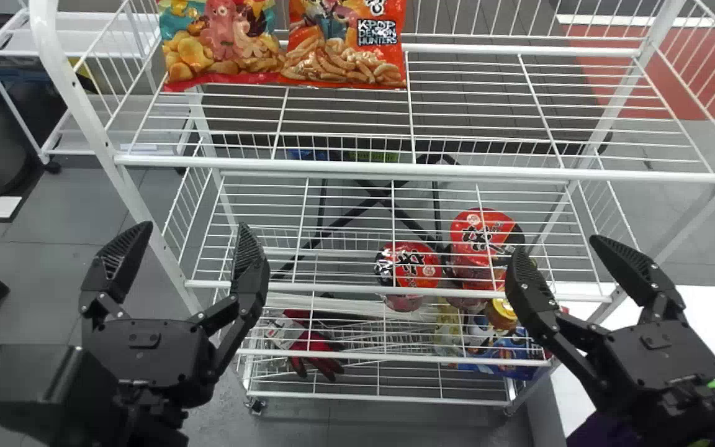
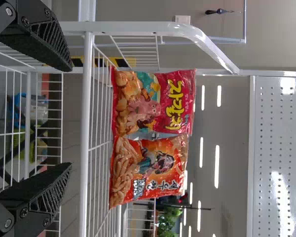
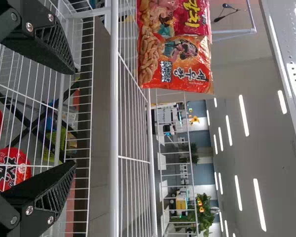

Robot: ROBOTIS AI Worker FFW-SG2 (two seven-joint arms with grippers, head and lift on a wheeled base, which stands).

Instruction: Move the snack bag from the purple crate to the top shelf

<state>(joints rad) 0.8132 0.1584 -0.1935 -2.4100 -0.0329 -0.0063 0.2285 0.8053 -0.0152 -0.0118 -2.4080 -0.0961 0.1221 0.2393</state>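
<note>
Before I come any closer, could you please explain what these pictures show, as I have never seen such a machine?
This is a two-armed robot facing a white wire rack. The head view comes from a camera on its head, looking forward and down. The other two come from its wrists and are turned on their side, so upright things appear lying down.

Its left pincer and right pincer are both open and hold nothing. Two snack bags sit side by side on the top shelf, toward its left end. Lower in the rack are red tubs and a red glove.
</note>
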